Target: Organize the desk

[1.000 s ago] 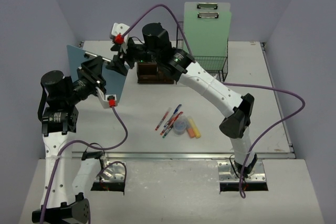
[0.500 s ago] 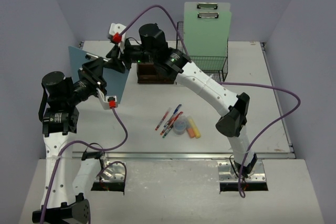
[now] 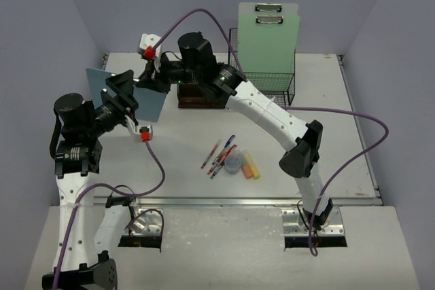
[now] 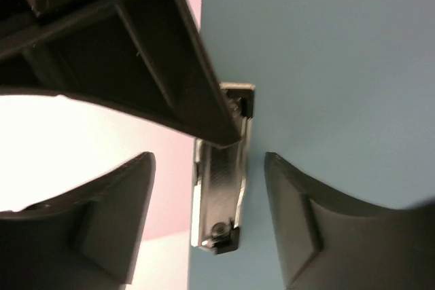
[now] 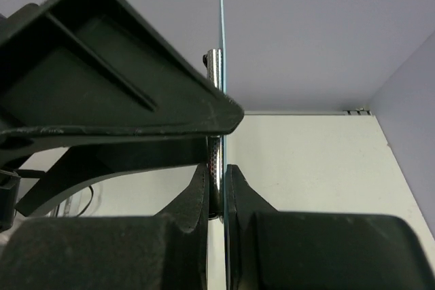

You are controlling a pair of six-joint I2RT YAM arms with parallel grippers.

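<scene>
Holding: right gripper [image 5: 217,168] pinches the blue clipboard [image 4: 326,86] by its metal clip [image 4: 217,195], upper left of the overhead view, above the white tabletop [image 3: 340,134].
Left gripper [image 4: 207,168]: jaws wide, straddling the clip.
Risk: a single thin-edge pinch; the board may swing or slip.

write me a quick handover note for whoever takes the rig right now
Left gripper: open, jaws apart either side of the blue clipboard, not gripping.
Right gripper: shut on the blue clipboard at its metal clip, holding it upright over the far left of the desk.
Done: green clipboards stand in the wire rack.
Left: blue clipboard probably goes to the rack; pens and highlighters lie loose mid-desk.
</scene>
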